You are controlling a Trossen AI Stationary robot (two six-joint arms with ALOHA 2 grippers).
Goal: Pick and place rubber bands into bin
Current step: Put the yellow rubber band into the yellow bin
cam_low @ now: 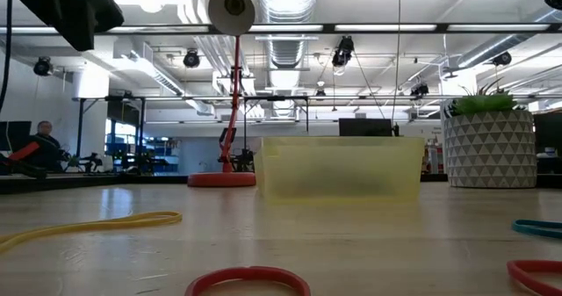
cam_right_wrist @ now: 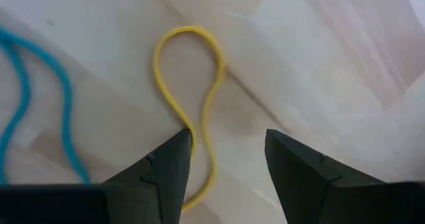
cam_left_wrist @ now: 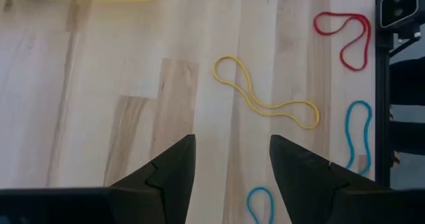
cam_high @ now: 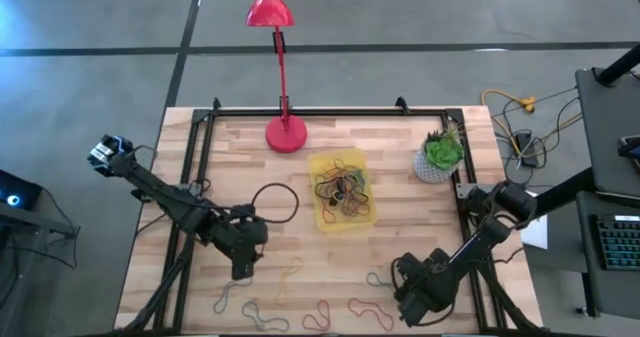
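The yellow translucent bin [cam_high: 342, 189] [cam_low: 342, 166] sits mid-table and holds a tangle of rubber bands [cam_high: 343, 187]. Loose bands lie flat along the near edge: yellow [cam_high: 290, 277], red [cam_high: 370, 312], teal [cam_high: 378, 279] and others. My left gripper [cam_high: 243, 267] [cam_left_wrist: 232, 141] hovers open near-left of the bin, short of a yellow band [cam_left_wrist: 265, 94]. My right gripper [cam_high: 415, 302] [cam_right_wrist: 226, 137] is open and low at the near-right. Another yellow band [cam_right_wrist: 189, 98] lies between its fingers, and a blue band [cam_right_wrist: 40, 98] lies beside it. My right gripper comes from above with its fingers on either side of the yellow band's narrow waist [cam_right_wrist: 196, 134]. One fingertip [cam_right_wrist: 176, 151] stands right at the strand. I cannot tell whether it touches. The band lies flat on the table.
The red lamp's base [cam_high: 286, 134] stands at the far edge and its head [cam_high: 269, 7] reaches beyond the table. A white pot with a green plant [cam_high: 438, 157] sits at the far right. A black cable loop [cam_high: 275, 202] lies left of the bin. Bare wood lies between the bin and the near bands.
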